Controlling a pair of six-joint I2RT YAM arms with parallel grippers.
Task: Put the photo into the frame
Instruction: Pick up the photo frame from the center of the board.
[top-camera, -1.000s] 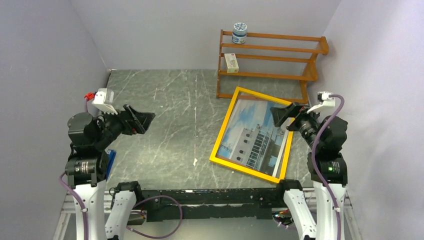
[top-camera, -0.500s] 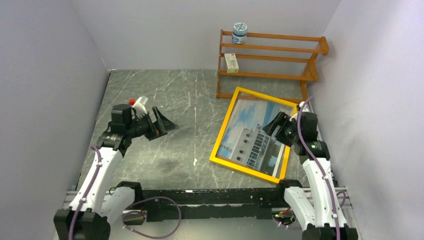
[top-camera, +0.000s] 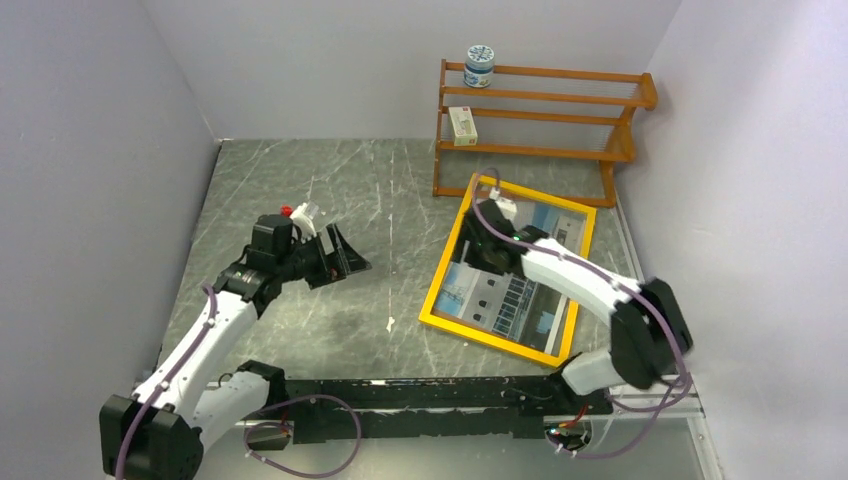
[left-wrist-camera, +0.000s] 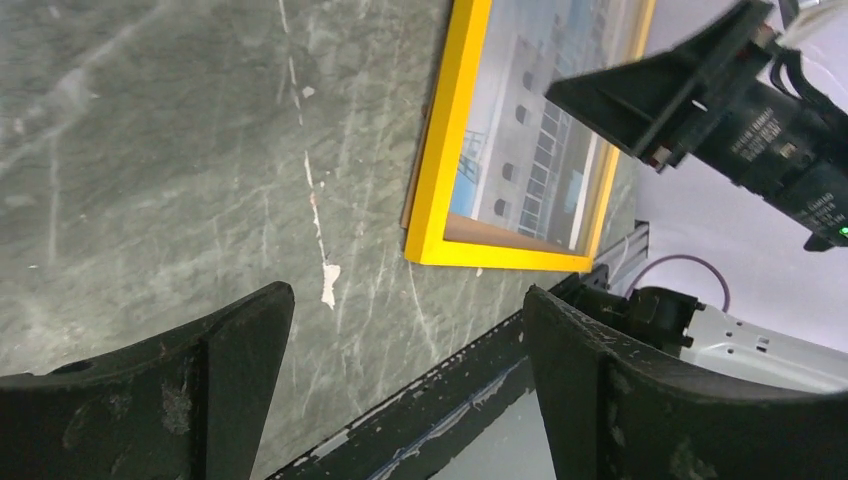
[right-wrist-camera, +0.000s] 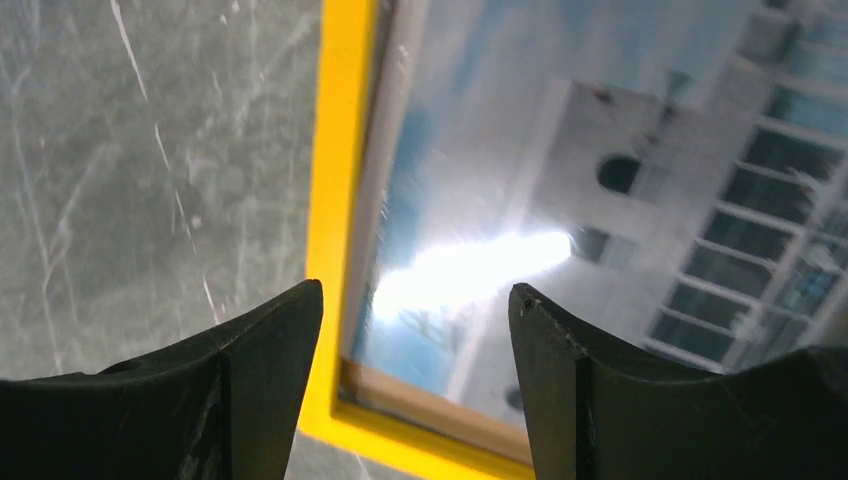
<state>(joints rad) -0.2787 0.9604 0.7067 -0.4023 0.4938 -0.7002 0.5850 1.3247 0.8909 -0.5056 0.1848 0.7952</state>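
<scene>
- A grey marbled table (top-camera: 300, 180) seen from above and behind the robot.
- The frame (top-camera: 490, 339), bright yellow, lies flat and face up on the right half of the table, turned askew; its far end sits just in front of an orange-brown wooden shelf rack (top-camera: 540, 122) against the back wall.
- The photo (top-camera: 505, 300), a white multi-storey building under a blue cloudy sky, shows inside the yellow border and fills the opening.
- The right gripper (top-camera: 478, 250) hangs over the far left part of the frame; in its wrist view the two dark fingers (right-wrist-camera: 260, 390) stand parted with nothing between them; through the gap show the frame's left side and the print, which carries a white patch of glare; whether the tips touch the surface cannot be told.
- The left gripper (top-camera: 345, 252) is over bare table to the left of the frame, well apart from it; its fingers (left-wrist-camera: 230, 360) are spread wide and hold nothing; its wrist view looks between them at the frame's near left corner and, beyond it, the right arm's dark gripper above the picture.
- On the rack's top shelf stands a small jar (top-camera: 480, 65) with a blue and white lid; a small pale box (top-camera: 462, 125) sits on the shelf below, at the left end.
</scene>
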